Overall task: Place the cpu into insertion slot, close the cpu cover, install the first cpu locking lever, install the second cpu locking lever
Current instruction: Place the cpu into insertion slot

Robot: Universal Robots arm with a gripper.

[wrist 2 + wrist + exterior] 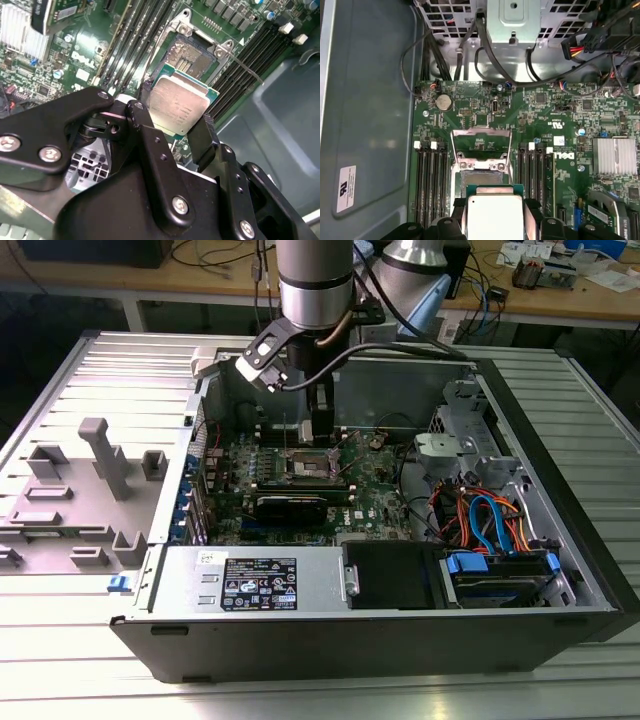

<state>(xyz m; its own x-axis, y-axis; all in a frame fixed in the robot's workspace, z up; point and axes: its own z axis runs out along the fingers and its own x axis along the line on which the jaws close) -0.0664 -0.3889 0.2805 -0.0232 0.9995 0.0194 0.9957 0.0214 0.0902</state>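
Exterior view overlooks case (330, 645); close wrist views share insertion slot (482, 178) (192, 59).

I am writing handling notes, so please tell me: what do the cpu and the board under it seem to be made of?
The cpu: brushed silver-grey metal top with a soft sheen, on a thin green base, probably laminate. The motherboard: green, glossy-coated board, likely fibreglass laminate, with fine traces and soldered parts.

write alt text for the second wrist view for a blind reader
A black gripper grips by two edges a small flat square cpu with a silver-grey metal top, over a green motherboard. Just beyond it lies the square insertion slot, dark centre, silver rim, between long black memory slots.
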